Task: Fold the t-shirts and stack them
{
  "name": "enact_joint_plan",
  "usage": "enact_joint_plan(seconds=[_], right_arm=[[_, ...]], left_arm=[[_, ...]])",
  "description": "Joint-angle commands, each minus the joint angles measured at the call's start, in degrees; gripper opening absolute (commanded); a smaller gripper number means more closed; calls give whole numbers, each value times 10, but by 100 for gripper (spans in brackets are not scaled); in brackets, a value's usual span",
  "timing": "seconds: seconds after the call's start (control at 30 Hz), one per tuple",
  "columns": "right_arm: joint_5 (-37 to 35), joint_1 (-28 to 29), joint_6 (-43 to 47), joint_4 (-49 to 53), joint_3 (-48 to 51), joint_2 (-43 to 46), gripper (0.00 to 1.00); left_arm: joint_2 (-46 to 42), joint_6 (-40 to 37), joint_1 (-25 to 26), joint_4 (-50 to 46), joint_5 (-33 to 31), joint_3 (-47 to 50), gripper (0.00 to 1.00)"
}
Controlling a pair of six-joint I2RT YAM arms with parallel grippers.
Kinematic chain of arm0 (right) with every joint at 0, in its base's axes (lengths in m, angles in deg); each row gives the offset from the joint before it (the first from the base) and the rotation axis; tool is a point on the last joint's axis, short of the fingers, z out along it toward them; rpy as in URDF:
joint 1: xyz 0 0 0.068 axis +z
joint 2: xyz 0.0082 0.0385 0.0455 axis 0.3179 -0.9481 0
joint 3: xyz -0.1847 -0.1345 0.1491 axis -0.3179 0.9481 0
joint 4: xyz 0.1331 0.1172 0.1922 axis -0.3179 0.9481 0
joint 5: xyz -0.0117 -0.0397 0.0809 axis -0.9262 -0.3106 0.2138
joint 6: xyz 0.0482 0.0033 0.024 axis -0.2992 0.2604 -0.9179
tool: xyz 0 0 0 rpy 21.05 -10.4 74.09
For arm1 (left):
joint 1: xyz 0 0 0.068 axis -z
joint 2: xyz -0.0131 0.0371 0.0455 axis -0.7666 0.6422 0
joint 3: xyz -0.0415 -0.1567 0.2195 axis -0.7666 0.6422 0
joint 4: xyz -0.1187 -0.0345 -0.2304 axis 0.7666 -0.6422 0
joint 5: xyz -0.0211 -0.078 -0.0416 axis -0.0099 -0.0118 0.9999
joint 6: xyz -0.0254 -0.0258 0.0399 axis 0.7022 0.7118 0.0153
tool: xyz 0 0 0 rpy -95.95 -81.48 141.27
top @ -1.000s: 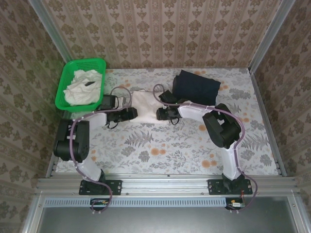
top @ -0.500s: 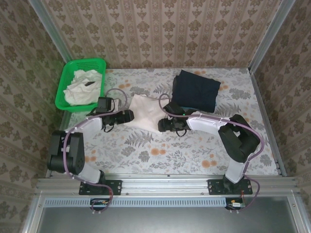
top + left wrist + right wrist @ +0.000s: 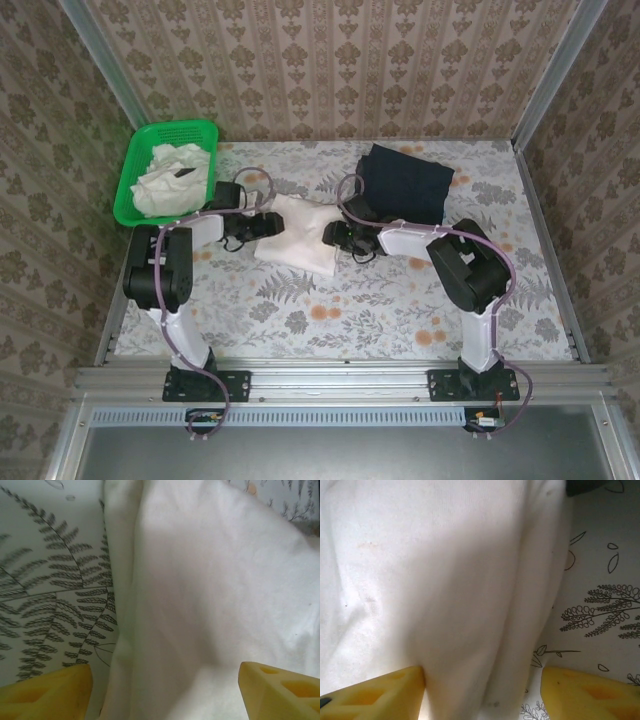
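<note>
Item: t-shirt [image 3: 298,240] part-folded on desk [image 3: 400,300], right of basket [image 3: 172,128].
My left end effector [image 3: 165,675]: jaws apart astride its edge, gripping nothing.
My right end effector [image 3: 482,675]: likewise.
Outstanding: t-shirts in basket [image 3: 165,182]; stacking begun, I judge.

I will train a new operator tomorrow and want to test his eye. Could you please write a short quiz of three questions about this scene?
1. True or false: the green basket stands at the far right corner of the table.
2. What lies just beyond the right gripper, toward the far edge? A) a dark folded cloth B) a red towel C) a cardboard box
3. In a few words: how do the left gripper and the right gripper stand relative to the t-shirt on the table?
Key: 1 false, it is at the far left. 2 A. 3 One at each side edge, jaws open.
</note>
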Motion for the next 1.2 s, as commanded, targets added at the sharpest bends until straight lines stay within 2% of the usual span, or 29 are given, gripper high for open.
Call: enact_joint_plan(seconds=[0.0, 0.27, 0.5, 0.6, 0.67, 0.73, 0.87, 1.0, 1.03, 1.17], right_arm=[[35, 6, -31, -67, -22, -51, 56], [50, 6, -25, -74, -43, -59, 33], [43, 4, 2, -32, -58, -25, 19], [36, 2, 19, -8, -57, -7, 13], [40, -2, 26, -5, -52, 3, 10], [46, -3, 39, 5, -59, 4, 7], [69, -2, 73, 4, -72, 7, 3], [53, -3, 112, 33, -89, 20, 0], [49, -3, 118, 41, -93, 21, 0], [52, -9, 126, 53, -105, 25, 0]], left_arm=[[7, 9, -2, 17, 44, -10, 71], [3, 34, -3, 33, 80, 11, 60], [-35, 64, -23, 63, 91, 67, 59], [-62, 77, -27, 87, 104, 97, 63], [-65, 73, -27, 80, 78, 101, 71], [-49, 66, -27, 69, 69, 89, 72], [1, 83, -20, 99, 112, 74, 65], [10, 84, -17, 104, 99, 80, 57], [11, 83, -16, 105, 101, 79, 52], [9, 101, -13, 127, 126, 81, 19]])
